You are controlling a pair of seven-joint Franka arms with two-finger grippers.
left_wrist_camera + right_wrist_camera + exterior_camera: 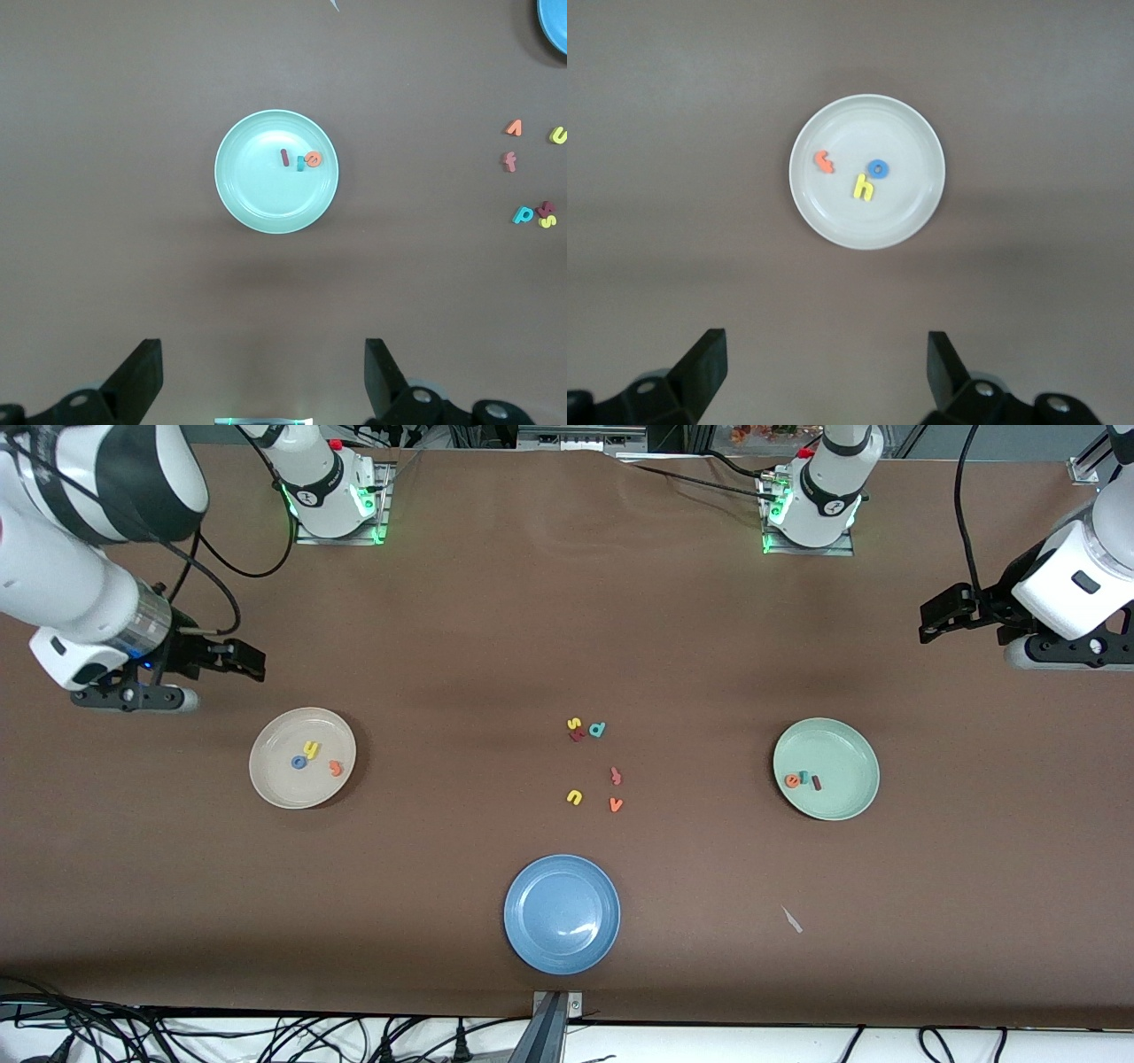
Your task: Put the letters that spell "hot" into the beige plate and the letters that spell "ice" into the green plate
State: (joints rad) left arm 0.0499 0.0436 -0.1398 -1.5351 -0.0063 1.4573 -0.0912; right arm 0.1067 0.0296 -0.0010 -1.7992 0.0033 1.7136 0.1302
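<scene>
Above bare table near the plates, left claw and right claw gape empty.

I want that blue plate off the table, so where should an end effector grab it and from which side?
Probably at the raised rim of the blue plate, one finger inside and one outside, coming straight down. It lies flat, shallow and empty, too wide to span, and the rim nearer the front camera keeps clear of the loose letters.
</scene>
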